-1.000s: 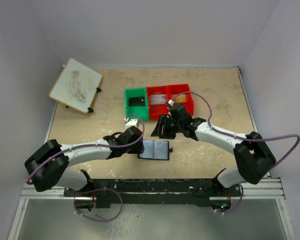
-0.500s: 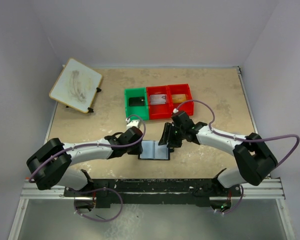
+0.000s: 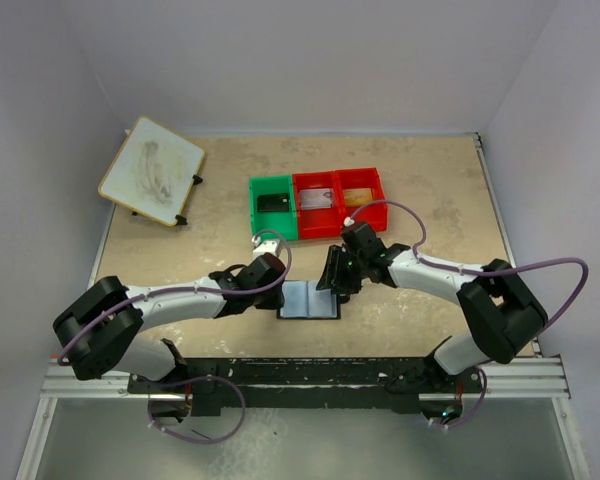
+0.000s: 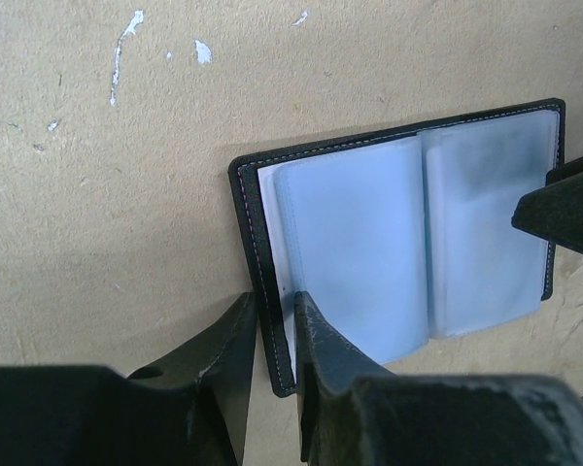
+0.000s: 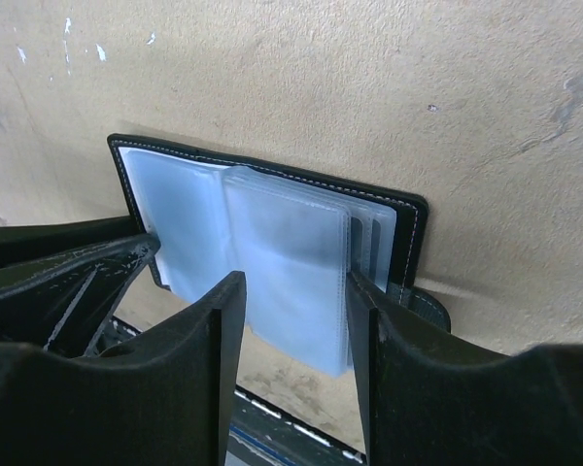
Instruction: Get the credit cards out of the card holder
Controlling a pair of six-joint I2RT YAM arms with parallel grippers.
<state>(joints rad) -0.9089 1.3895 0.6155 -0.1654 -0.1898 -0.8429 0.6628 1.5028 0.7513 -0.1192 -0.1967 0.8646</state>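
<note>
The card holder point(image 3: 310, 301) lies open on the table between my two arms, black outside with pale blue sleeves point(image 4: 360, 243) inside. My left gripper point(image 4: 275, 316) is shut on the holder's black left cover edge, which runs between its two fingers. My right gripper point(image 5: 293, 301) stands open astride the stack of sleeves point(image 5: 287, 262) on the holder's right half, one finger near the spine and one at the outer edge. The right sleeve looks plain pale blue; I cannot tell if it holds one of the credit cards. A dark card point(image 3: 273, 202) lies in the green bin point(image 3: 256, 212).
Two red bins point(image 3: 336, 222) adjoin the green one behind the holder; one holds a pale card point(image 3: 317, 199), the other an orange item point(image 3: 358, 196). A tilted white board point(image 3: 152, 170) stands at the back left. The black rail point(image 3: 300, 372) runs along the table's near edge.
My left gripper has closed on the holder's left cover edge. My right gripper came down from near the bins onto the holder's right half and narrowed slightly.
</note>
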